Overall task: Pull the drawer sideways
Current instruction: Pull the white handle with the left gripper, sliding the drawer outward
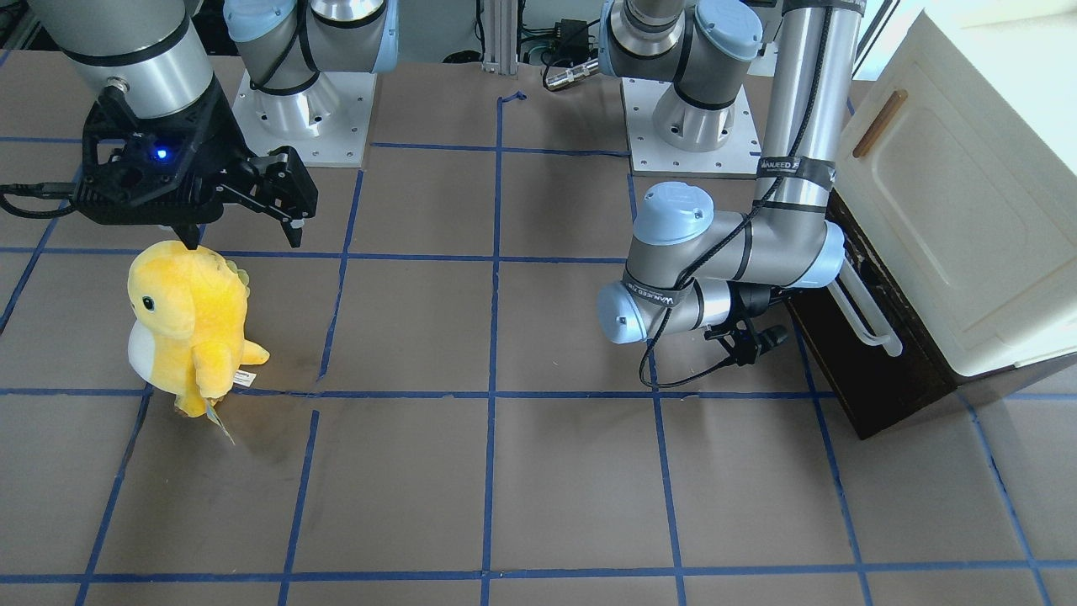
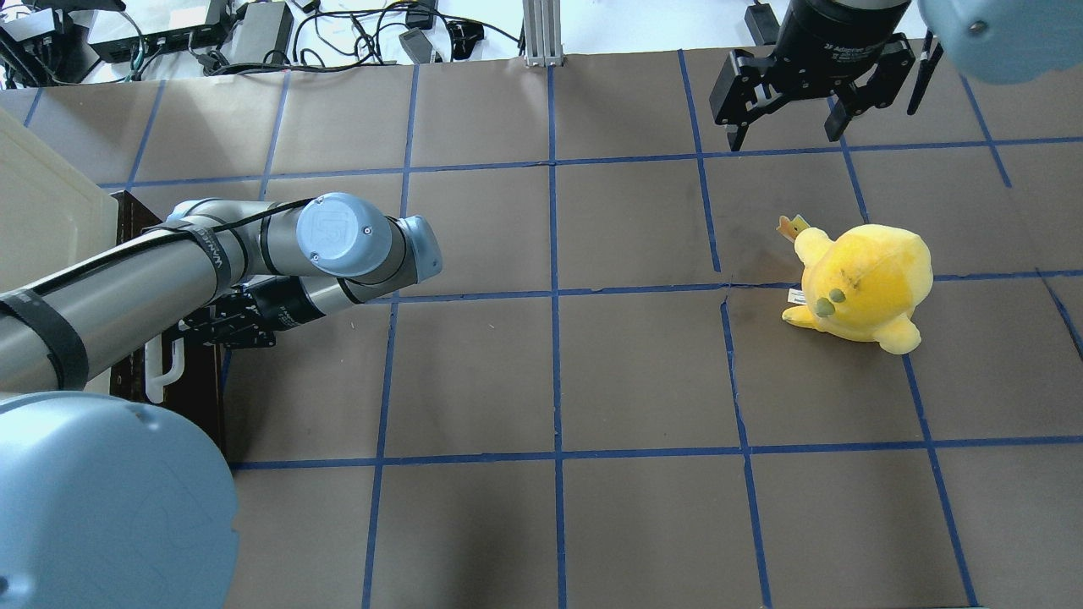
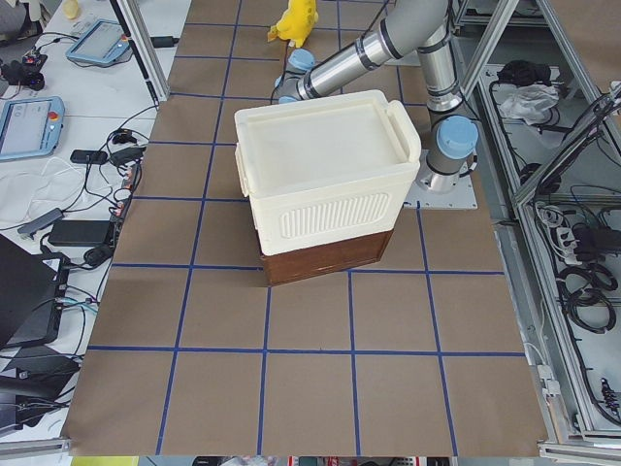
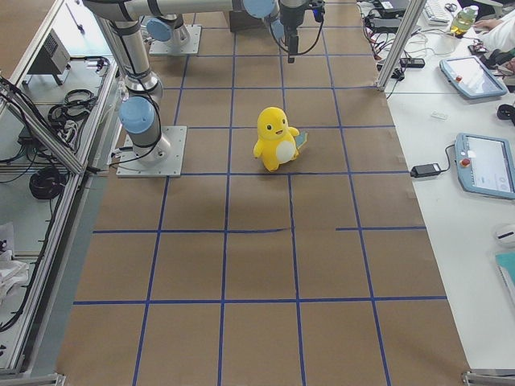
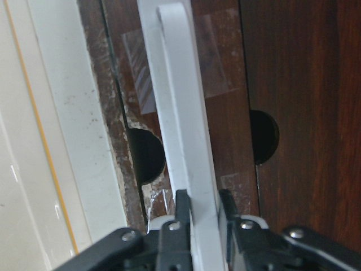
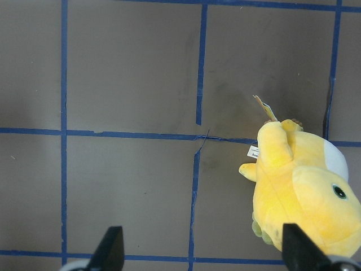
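The drawer [image 1: 854, 374] sits under a cream-white cabinet [image 1: 951, 210], with its dark brown front and long white bar handle [image 1: 871, 324] facing the table. In the left wrist view my left gripper [image 5: 203, 212] is shut on the white handle [image 5: 183, 113], one finger on each side, in front of the dark wood front [image 5: 299, 84]. From overhead its black body [image 2: 224, 321] lies against the handle [image 2: 159, 372]. My right gripper [image 1: 242, 236] is open and empty, hanging above the table far from the drawer; it also shows overhead [image 2: 785, 135].
A yellow plush toy [image 1: 189, 320] stands on the brown mat just below my right gripper; it also shows in the right wrist view [image 6: 304, 192]. The cabinet has a small brown wooden handle [image 1: 879, 124]. Blue tape lines grid the mat.
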Controlling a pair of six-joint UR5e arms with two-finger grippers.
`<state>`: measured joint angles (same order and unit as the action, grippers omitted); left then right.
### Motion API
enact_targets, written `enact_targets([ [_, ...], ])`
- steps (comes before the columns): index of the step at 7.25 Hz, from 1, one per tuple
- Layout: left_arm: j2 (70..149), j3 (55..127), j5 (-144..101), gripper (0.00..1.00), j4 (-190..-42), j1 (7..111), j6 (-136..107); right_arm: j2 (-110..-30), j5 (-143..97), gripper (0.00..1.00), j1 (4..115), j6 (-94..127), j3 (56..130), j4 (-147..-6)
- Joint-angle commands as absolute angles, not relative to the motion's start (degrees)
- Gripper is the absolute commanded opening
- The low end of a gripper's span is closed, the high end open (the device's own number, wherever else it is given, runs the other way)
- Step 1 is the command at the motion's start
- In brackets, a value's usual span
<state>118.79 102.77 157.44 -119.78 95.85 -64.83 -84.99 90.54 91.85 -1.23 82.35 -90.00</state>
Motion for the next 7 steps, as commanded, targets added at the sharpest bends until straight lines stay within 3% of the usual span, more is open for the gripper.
enact_targets([
  [1,119.18,102.66,157.06,0.12,-119.62,96.06,-64.86,-84.99,90.53,1.0,91.85,-1.23,82.35,-90.0],
  [7,117.6,100.81,157.33,0.11,-119.97,97.12,-63.81,-84.99,90.53,1.0,91.85,-1.23,82.35,-90.0],
])
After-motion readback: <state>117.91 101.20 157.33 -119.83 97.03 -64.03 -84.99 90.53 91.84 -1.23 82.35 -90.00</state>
